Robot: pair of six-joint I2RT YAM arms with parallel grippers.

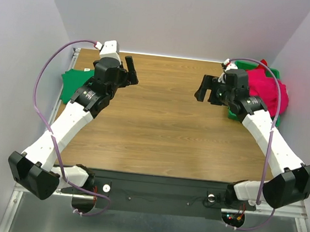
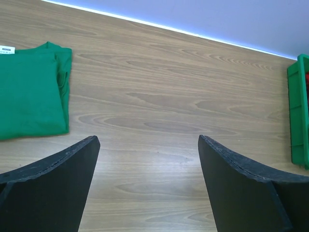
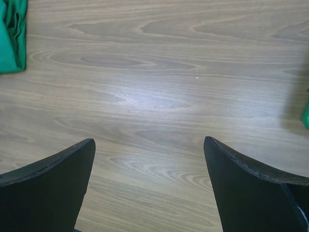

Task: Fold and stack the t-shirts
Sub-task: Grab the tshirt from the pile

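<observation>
A folded green t-shirt (image 1: 72, 82) lies at the table's far left edge, partly hidden by my left arm. It also shows in the left wrist view (image 2: 29, 92) and at the corner of the right wrist view (image 3: 12, 34). A bright pink-red t-shirt (image 1: 268, 89) is bunched in the green tray (image 1: 274, 120) at the far right. My left gripper (image 1: 131, 72) is open and empty above the table, right of the green shirt. My right gripper (image 1: 204, 89) is open and empty, left of the tray. Both wrist views show wide-apart fingers over bare wood.
The green tray's wall shows at the right edge of the left wrist view (image 2: 299, 111). Grey walls enclose the table on three sides. Purple cables loop from both arms. The wooden tabletop (image 1: 160, 122) lies between the grippers.
</observation>
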